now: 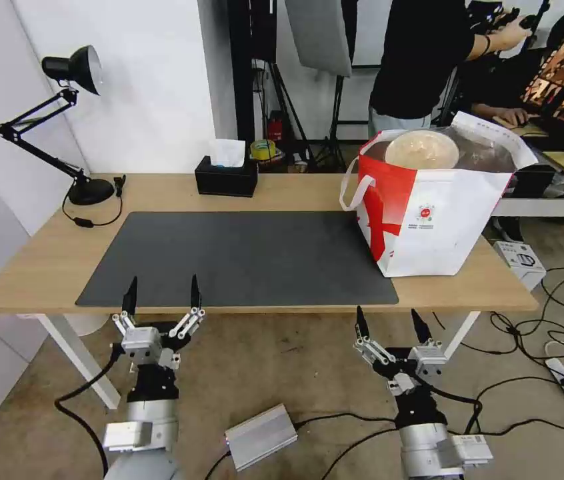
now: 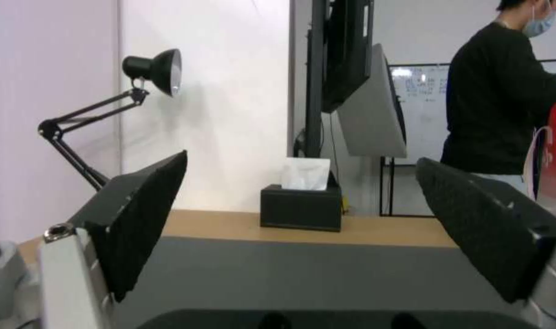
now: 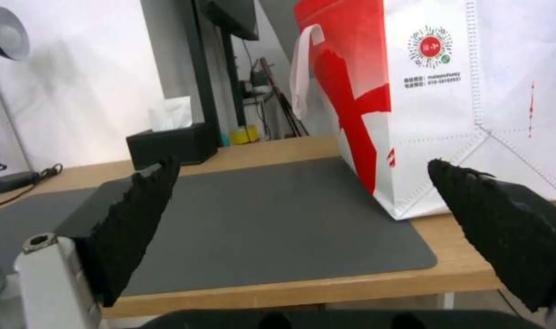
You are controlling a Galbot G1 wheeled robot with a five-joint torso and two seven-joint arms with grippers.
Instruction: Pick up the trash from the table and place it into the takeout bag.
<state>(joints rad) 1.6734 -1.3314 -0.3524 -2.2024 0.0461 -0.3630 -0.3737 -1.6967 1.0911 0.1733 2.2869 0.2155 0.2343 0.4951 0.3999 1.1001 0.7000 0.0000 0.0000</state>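
bowl (image 1: 422,149) half-hidden inside takeout bag (image 1: 442,220)

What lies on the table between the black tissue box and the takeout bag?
Nothing: in the head view, bare wood of the table runs from the tissue box to the takeout bag.

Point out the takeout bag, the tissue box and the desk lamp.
takeout bag (image 1: 442,233): head view, white front panel.
tissue box (image 1: 225,181): head view, black front face.
desk lamp (image 1: 89,192): head view, round base.

White wall (image 1: 155,80), black desk lamp (image 1: 72,73), cabled concrete floor (image 1: 282,373)
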